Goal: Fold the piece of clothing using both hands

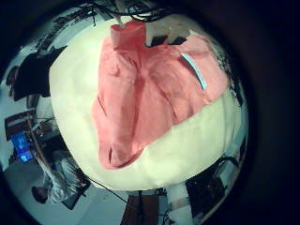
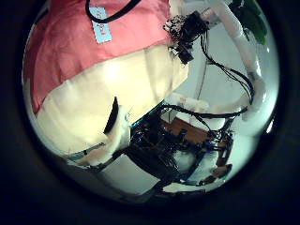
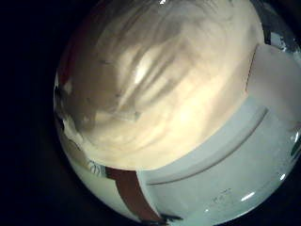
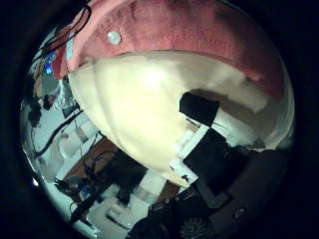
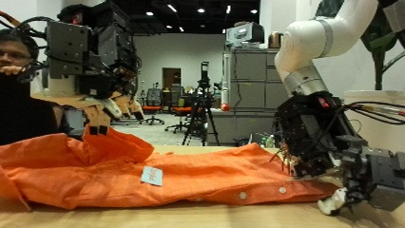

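Garment (image 5: 164, 171) spread on the table (image 5: 202, 220), between left robot hand (image 5: 88, 100) and right robot hand (image 5: 361, 185).

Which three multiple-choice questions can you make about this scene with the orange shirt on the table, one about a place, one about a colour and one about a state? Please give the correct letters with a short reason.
1. Where does the small label lie?
A. on the orange shirt
B. on the bare table
C. in a hand

2. What colour is the piece of clothing?
A. blue
B. orange
C. green

3. How is the left hand?
A. curled round the cloth
B. flat on the table
C. above the cloth, fingers hanging relaxed

Answers:
1 A: the label sits on the orange shirt, near its middle.
2 B: the outside view shows the shirt orange, spread over the table.
3 A: the left hand is curled round the raised end of the shirt and holds it; the right hand is low at the other end.
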`<act>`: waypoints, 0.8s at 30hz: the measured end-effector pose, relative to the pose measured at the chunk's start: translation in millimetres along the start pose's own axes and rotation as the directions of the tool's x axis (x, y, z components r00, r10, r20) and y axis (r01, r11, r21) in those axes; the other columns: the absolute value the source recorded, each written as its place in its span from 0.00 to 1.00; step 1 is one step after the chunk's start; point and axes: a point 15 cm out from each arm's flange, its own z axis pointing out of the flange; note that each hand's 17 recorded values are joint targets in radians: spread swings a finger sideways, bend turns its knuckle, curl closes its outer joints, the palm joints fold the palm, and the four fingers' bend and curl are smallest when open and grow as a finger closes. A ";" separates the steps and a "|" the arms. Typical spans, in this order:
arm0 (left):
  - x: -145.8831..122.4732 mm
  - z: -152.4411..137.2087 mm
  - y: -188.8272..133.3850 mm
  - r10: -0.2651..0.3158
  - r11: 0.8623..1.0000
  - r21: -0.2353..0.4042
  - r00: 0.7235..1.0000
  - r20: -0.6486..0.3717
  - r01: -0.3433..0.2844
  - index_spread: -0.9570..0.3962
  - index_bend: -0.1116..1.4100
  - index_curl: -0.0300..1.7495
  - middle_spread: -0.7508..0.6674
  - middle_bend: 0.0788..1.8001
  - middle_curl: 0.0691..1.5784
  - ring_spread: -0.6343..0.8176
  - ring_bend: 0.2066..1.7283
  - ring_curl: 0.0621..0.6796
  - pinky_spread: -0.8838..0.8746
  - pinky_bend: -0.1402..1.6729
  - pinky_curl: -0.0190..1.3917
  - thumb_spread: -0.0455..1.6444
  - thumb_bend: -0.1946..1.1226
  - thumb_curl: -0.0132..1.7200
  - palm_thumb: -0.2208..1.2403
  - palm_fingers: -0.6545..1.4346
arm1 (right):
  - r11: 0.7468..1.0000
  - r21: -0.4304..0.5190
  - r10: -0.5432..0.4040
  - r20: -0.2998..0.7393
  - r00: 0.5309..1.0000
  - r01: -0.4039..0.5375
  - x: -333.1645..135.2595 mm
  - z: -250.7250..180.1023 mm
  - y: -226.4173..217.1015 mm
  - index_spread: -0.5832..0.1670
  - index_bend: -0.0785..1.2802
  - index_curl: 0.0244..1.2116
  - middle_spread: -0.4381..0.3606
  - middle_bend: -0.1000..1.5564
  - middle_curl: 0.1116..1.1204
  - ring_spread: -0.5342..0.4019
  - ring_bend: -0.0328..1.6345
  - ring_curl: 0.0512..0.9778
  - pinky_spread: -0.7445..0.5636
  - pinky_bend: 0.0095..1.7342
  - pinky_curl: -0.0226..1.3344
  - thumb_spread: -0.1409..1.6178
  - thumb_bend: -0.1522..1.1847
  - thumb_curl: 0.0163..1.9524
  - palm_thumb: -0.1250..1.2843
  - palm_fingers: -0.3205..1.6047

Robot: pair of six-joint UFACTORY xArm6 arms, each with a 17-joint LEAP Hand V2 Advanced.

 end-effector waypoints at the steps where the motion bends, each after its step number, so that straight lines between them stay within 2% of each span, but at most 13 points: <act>1: -0.7 -0.5 0.8 -0.001 1.000 0.001 1.000 -0.001 0.001 0.78 0.17 0.15 0.81 0.05 0.11 0.83 0.15 0.24 0.81 0.27 0.23 0.68 0.13 0.19 0.51 0.28 | 1.000 0.001 -0.001 -0.001 1.000 0.001 -0.4 -0.7 -0.1 0.30 0.32 0.35 0.28 0.35 0.33 0.32 0.42 0.28 0.46 0.15 0.19 0.64 0.11 0.19 0.68 0.80; 2: -0.5 -1.6 1.4 0.001 1.000 0.003 1.000 0.000 -0.001 0.78 0.17 0.15 0.81 0.05 0.11 0.83 0.15 0.24 0.81 0.27 0.23 0.68 0.13 0.19 0.51 0.28 | 1.000 0.009 0.002 -0.004 1.000 -0.002 0.4 -4.4 1.8 0.29 0.35 0.39 0.27 0.39 0.36 0.29 0.46 0.33 0.35 0.22 0.22 0.64 0.11 0.19 0.70 0.84; 3: -0.8 -2.1 1.6 0.001 1.000 0.004 1.000 0.000 -0.001 0.78 0.17 0.15 0.81 0.05 0.11 0.83 0.15 0.24 0.81 0.27 0.24 0.68 0.13 0.19 0.51 0.28 | 1.000 0.012 0.004 -0.004 1.000 -0.004 0.7 -5.9 4.2 0.28 0.38 0.41 0.28 0.43 0.39 0.28 0.49 0.36 0.30 0.26 0.24 0.64 0.11 0.20 0.71 0.89; 6: -1.6 -3.3 2.6 0.000 1.000 0.008 1.000 0.001 0.000 0.78 0.17 0.15 0.81 0.06 0.11 0.83 0.15 0.24 0.81 0.27 0.24 0.68 0.13 0.19 0.51 0.29 | 0.999 0.029 0.017 -0.002 1.000 -0.017 7.4 -12.2 12.8 0.29 0.47 0.47 0.29 0.54 0.46 0.28 0.56 0.42 0.22 0.35 0.28 0.64 0.12 0.21 0.76 0.92; 11: -4.2 -4.7 2.8 -0.001 1.000 0.006 1.000 0.010 0.001 0.79 0.17 0.15 0.81 0.06 0.11 0.83 0.15 0.25 0.80 0.27 0.24 0.68 0.13 0.20 0.51 0.29 | 0.999 0.011 0.046 0.029 0.999 -0.047 13.4 2.2 42.9 0.31 0.60 0.56 0.33 0.65 0.54 0.30 0.66 0.50 0.21 0.49 0.37 0.66 0.15 0.24 0.85 0.88; 14: -8.5 -6.3 4.8 -0.008 1.000 0.010 1.000 0.012 0.008 0.79 0.17 0.15 0.80 0.06 0.11 0.83 0.15 0.25 0.80 0.26 0.24 0.68 0.13 0.20 0.51 0.29 | 0.997 0.040 0.064 0.033 0.997 -0.065 18.2 -1.0 63.7 0.33 0.67 0.60 0.35 0.71 0.58 0.32 0.71 0.55 0.23 0.57 0.41 0.67 0.17 0.26 0.89 0.84; 19: -11.4 -7.3 7.9 -0.011 1.000 0.008 1.000 0.012 0.011 0.79 0.17 0.15 0.80 0.06 0.11 0.83 0.15 0.25 0.80 0.27 0.24 0.68 0.13 0.20 0.51 0.29 | 0.992 0.093 0.077 0.035 0.996 -0.080 29.1 -14.5 99.0 0.34 0.73 0.66 0.37 0.77 0.62 0.33 0.76 0.60 0.26 0.63 0.46 0.69 0.17 0.28 0.91 0.79; 24: -22.1 -9.6 16.1 -0.019 1.000 0.017 1.000 0.010 0.019 0.79 0.17 0.16 0.80 0.06 0.12 0.83 0.15 0.25 0.80 0.26 0.24 0.68 0.13 0.20 0.51 0.29 | 0.976 0.170 0.135 0.011 0.991 -0.135 48.5 -46.4 134.8 0.36 0.76 0.70 0.38 0.80 0.65 0.33 0.79 0.63 0.29 0.67 0.49 0.70 0.16 0.30 0.91 0.76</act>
